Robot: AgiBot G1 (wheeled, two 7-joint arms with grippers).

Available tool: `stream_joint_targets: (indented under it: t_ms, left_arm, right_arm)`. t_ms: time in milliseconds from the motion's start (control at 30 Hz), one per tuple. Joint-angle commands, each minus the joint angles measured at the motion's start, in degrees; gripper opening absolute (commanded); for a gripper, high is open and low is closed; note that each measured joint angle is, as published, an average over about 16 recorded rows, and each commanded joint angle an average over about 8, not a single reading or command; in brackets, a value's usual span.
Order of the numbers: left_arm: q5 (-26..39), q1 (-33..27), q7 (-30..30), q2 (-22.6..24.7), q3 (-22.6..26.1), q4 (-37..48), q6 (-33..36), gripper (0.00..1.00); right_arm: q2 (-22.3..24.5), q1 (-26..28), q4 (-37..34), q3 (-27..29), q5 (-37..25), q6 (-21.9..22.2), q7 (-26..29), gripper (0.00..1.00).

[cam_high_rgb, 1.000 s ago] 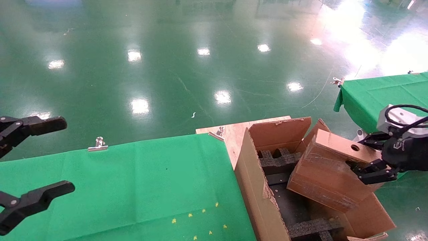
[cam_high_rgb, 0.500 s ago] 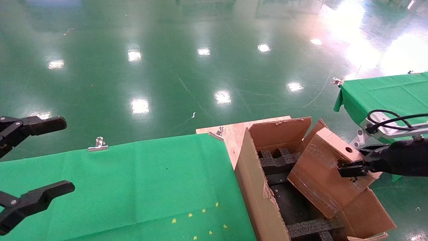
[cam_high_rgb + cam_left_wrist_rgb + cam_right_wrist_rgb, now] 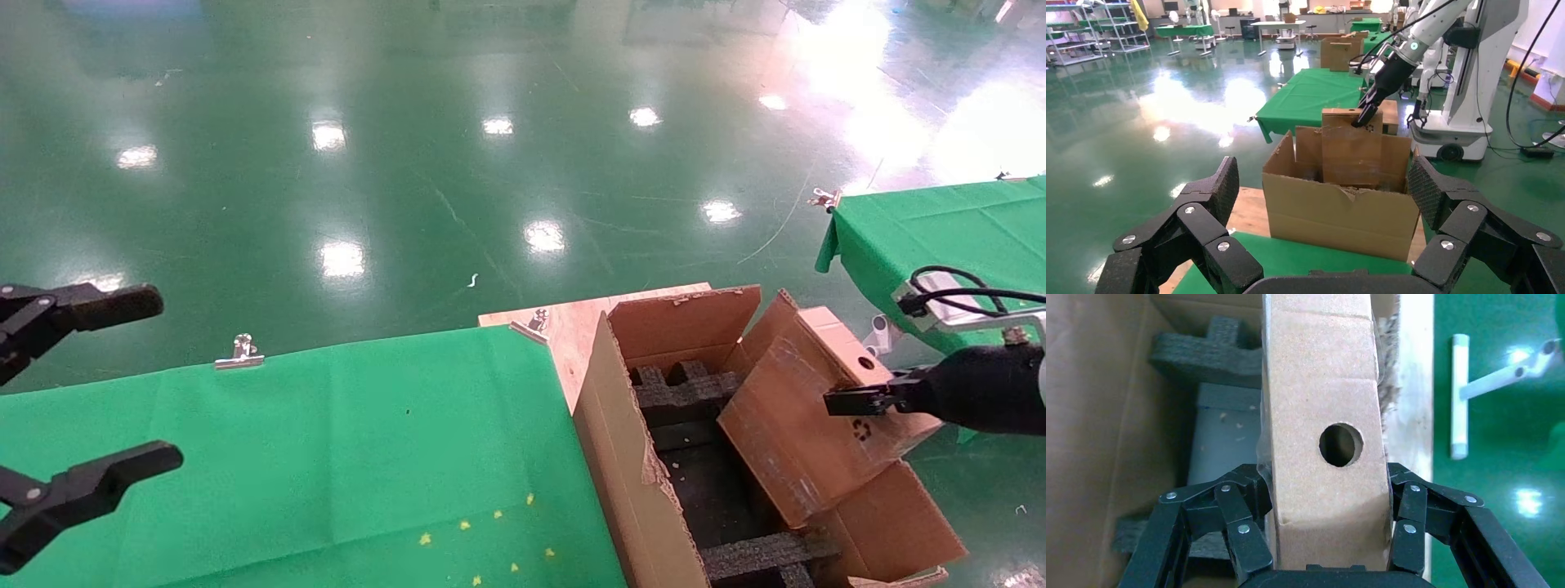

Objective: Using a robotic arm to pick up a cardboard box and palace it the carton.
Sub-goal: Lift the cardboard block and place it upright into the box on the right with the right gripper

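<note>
The small brown cardboard box, with a round hole in its narrow top face, stands tilted on edge in the right half of the large carton. Its lower edge is down among the black foam inserts. My right gripper, on the white arm, is shut on the box's upper end. In the right wrist view the gripper clamps both broad sides of the box just below the hole. My left gripper is open and empty, over the left edge of the green table. The left wrist view shows the carton and the box.
A green-clothed table lies left of the carton, with a metal clip on its far edge. A bare wooden board shows behind the carton. A second green table stands at the far right. The shiny green floor lies beyond.
My right gripper has rolled and shifted slightly right with the box. The box has turned more on edge and now leans toward the carton's right wall. The left arm has not moved.
</note>
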Motion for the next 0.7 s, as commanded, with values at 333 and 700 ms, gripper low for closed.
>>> stream_joint_targets:
  t_ms: [333,700]
  left_arm:
    - [0.0,0.0,0.0,0.0,0.0,0.01,-0.01,1.0]
    - [0.0,0.0,0.0,0.0,0.0,0.01,-0.01,1.0]
  right_arm:
    - [-0.88,-0.19,-1.2,-0.25,-1.99,0.9,4.53,0.0]
    - [-4.13,-1.99,0.05,-2.27,-12.02,3.26,19.27,0.0]
